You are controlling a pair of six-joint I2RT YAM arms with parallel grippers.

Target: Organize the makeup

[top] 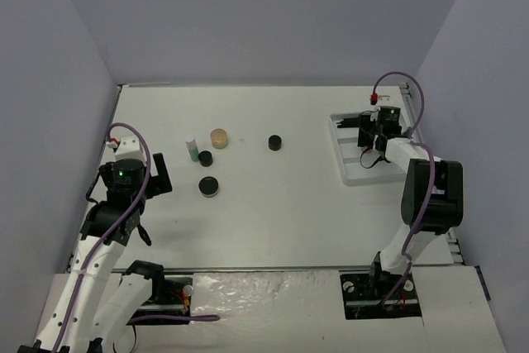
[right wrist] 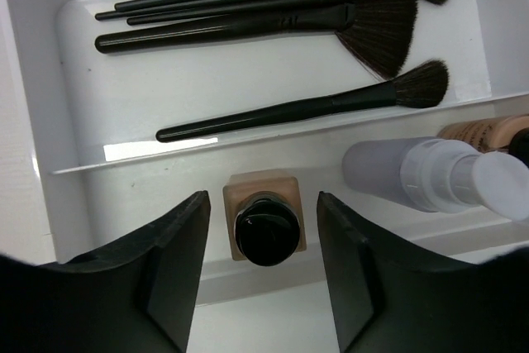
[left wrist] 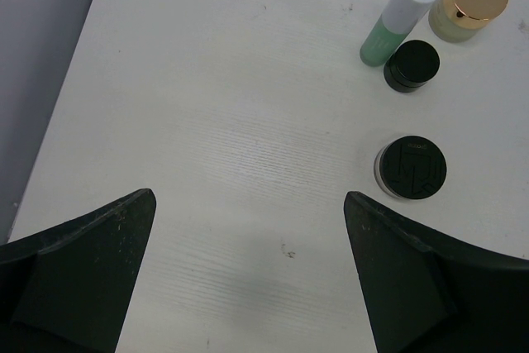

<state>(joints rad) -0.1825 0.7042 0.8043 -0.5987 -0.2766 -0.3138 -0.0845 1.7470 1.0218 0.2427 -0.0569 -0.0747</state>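
The makeup is split between table and tray. On the table stand a green bottle [top: 192, 150] [left wrist: 393, 26], a tan jar [top: 219, 137] [left wrist: 469, 6] and three black jars [top: 205, 158] [top: 208, 186] [top: 274, 143]. My left gripper [top: 161, 178] [left wrist: 250, 196] hangs open over bare table, left of the nearest black jar [left wrist: 412, 168]. My right gripper [top: 374, 145] [right wrist: 262, 196] is open over the white tray [top: 351, 173]. A square tan bottle with a dark cap [right wrist: 266, 225] stands upright between its fingers, with a gap on each side.
In the tray's far compartment lie several black brushes [right wrist: 273, 18] and a single brush [right wrist: 314, 109]. A clear-grey bottle [right wrist: 413, 175] and another tan bottle [right wrist: 483, 131] stand in the near compartment, right of the square one. Walls enclose the table on three sides.
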